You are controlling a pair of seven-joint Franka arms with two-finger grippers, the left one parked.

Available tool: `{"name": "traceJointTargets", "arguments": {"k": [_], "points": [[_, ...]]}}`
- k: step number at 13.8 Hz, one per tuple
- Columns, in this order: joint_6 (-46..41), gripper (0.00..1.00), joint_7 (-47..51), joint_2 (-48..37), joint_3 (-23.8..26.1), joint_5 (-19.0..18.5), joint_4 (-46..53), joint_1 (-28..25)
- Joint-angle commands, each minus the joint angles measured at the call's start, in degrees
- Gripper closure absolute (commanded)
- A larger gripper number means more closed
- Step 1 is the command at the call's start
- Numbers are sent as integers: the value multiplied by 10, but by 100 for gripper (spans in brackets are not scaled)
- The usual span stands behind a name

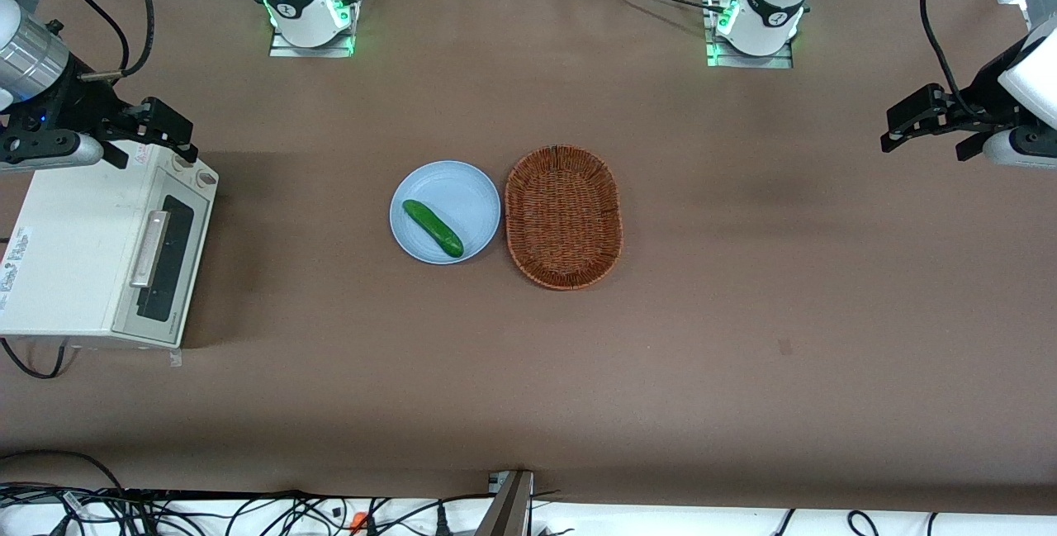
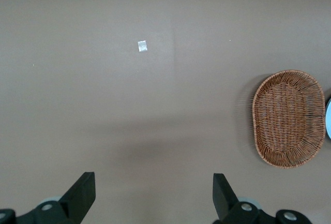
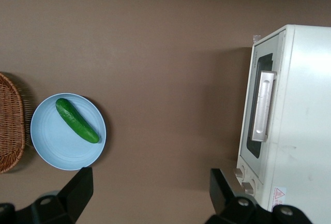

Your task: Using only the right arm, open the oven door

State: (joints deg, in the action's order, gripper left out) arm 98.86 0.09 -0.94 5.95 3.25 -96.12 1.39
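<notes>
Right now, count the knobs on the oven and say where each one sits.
2. Both sit on the oven front beside the closed oven door: one knob and a second knob next to it. The open gripper hovers above the table in front of them.

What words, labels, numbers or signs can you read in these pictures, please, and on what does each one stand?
None can be read.
Sticker on top of the oven, at the edge opposite the door: coloured print, too small to read.
Red triangle warning sticker on the oven top beside the knobs: symbol only, its text too small.
The closed oven door bears no legible text.
The tool hangs open above the table, beside the oven's knobs; no marking shows.
</notes>
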Motion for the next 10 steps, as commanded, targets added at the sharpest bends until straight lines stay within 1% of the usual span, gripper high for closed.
{"name": "traceJointTargets", "arguments": {"k": [1, 4, 7, 10], "points": [[-33, 0, -2, -11, 8, 6, 1, 9], [-41, 0, -11, -11, 9, -6, 6, 9], [-58, 0, -10, -11, 21, -10, 8, 9], [-59, 0, -11, -12, 21, -18, 8, 9]]}}
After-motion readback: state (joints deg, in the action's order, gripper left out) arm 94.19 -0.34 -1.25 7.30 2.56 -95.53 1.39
